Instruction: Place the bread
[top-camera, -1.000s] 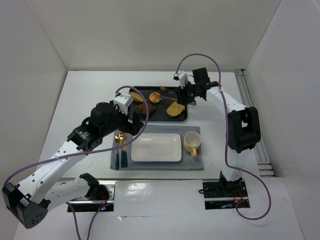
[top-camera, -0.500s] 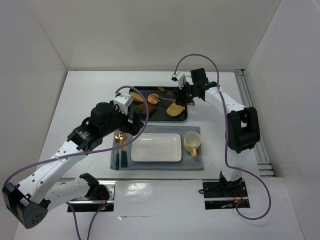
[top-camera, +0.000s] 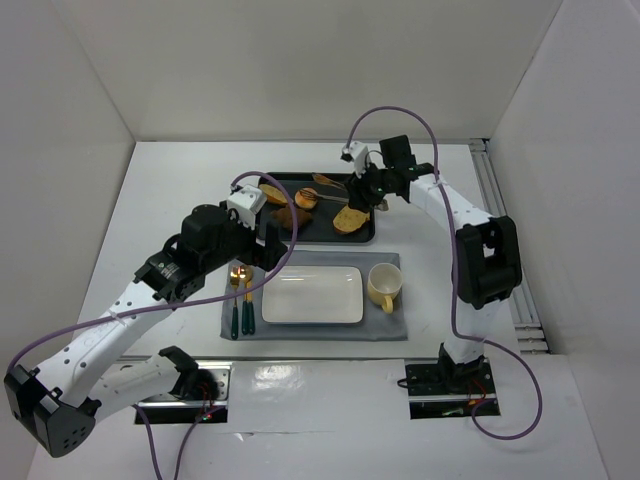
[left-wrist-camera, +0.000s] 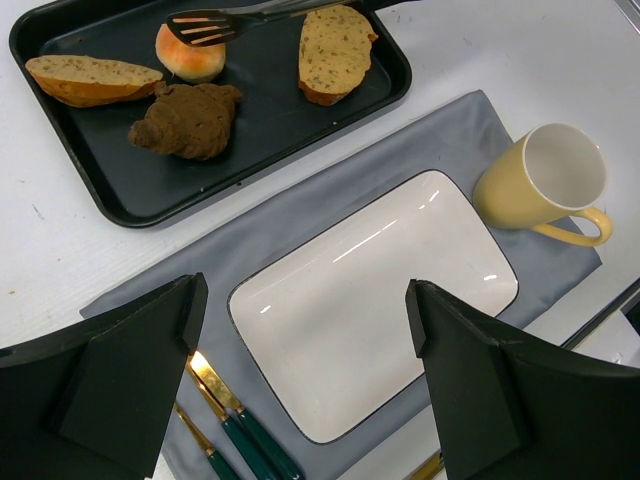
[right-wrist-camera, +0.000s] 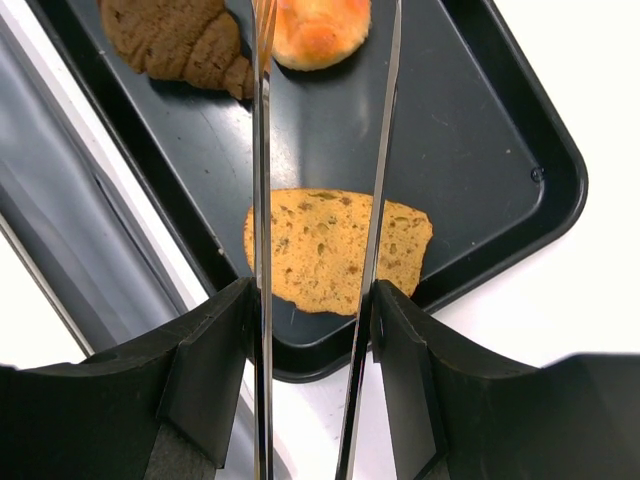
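- The left gripper (left-wrist-camera: 305, 350) hangs wide open and empty over the plate (left-wrist-camera: 370, 300). It may block the drop there.
- The right gripper (right-wrist-camera: 310, 370) clamps the tongs (right-wrist-camera: 262, 200), whose blades straddle the bread (right-wrist-camera: 318, 30) (contact unclear). An off-centre squeeze could send the glossy ball rolling.
- Plate, on the mat (left-wrist-camera: 300, 200) toward the near edge: holds nothing.
- Mug (left-wrist-camera: 545, 180), right of the plate: looks empty.
- Tray (left-wrist-camera: 60, 170), toward the far edge: holds the bread, two slices (left-wrist-camera: 92, 80) and a dark pastry (left-wrist-camera: 185, 120).
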